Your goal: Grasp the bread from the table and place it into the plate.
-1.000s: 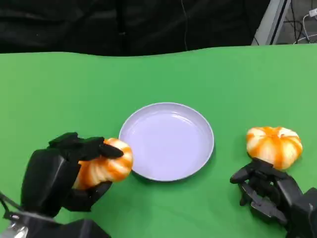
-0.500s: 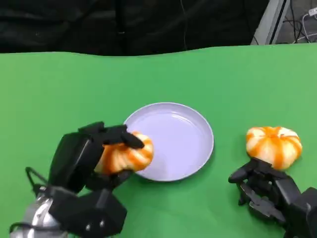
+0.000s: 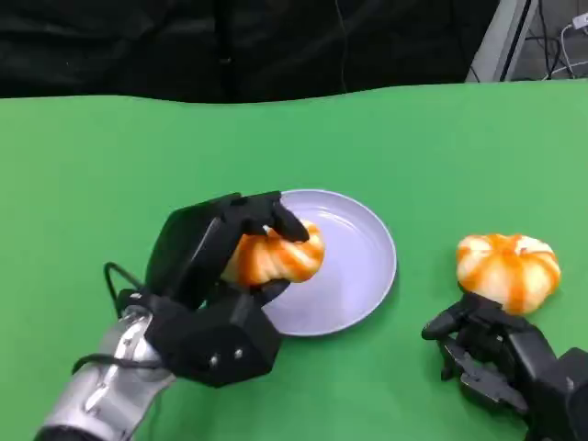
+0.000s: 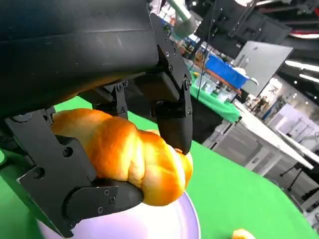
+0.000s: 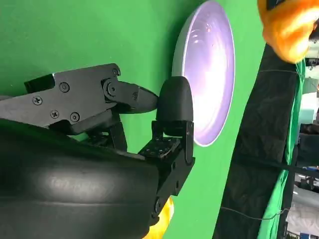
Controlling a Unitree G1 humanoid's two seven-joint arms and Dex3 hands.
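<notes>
The table [image 3: 110,175] has a flat green cover that looks like soft cloth and does not shine. The plate [image 3: 363,234] looks like smooth, pale purple plastic, and light gleams on its inside. The bread [image 3: 276,255] in the left hand [image 3: 216,276] has a shiny, golden-orange crust with smooth, puffy folds. The other bread [image 3: 508,266] has the same glossy orange skin with paler stripes. Both hands are hard black plastic, a bit shiny on the round shell, with small metal screws. The right hand [image 3: 501,354] looks the same. The left forearm [image 3: 101,395] is shiny silver metal. Behind the table hangs dark, dull cloth [image 3: 184,46].
</notes>
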